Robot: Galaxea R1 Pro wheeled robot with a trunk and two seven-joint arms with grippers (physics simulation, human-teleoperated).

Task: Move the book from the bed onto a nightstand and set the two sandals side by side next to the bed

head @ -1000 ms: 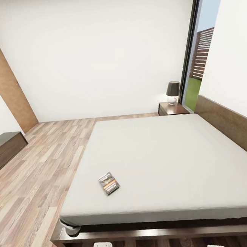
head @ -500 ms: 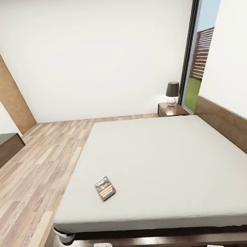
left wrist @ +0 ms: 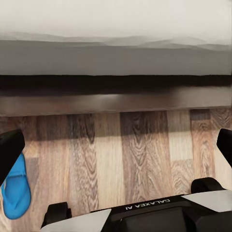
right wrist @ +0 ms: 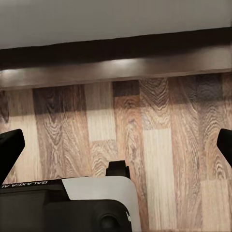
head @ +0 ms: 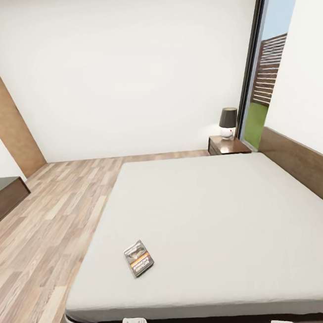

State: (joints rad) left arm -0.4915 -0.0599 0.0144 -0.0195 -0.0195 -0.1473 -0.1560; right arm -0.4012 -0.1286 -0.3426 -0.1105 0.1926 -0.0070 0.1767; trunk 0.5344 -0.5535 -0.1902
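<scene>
The book [head: 138,258] lies flat on the pale grey mattress of the bed [head: 211,211], near its foot end on the left side. A dark nightstand [head: 228,145] stands at the far corner of the bed, beside the headboard [head: 301,166]. One blue sandal [left wrist: 14,189] lies on the wood floor beside the left finger in the left wrist view. My left gripper [left wrist: 116,150] hangs open over the floor, facing the bed's dark frame [left wrist: 116,102]. In front of the same frame [right wrist: 116,70], my right gripper [right wrist: 116,147] is open too, with nothing between its fingers.
A lamp [head: 227,121] with a dark shade sits on the nightstand. The tall glass door [head: 267,76] is at the far right. A long low dark cabinet [head: 1,199] stands against the left wall. Wood floor [head: 53,217] runs along the bed's left side.
The whole head view has shifted: the camera has come closer to the bed's foot end, so the book and bed edge sit lower in the picture. Nothing on the bed has moved.
</scene>
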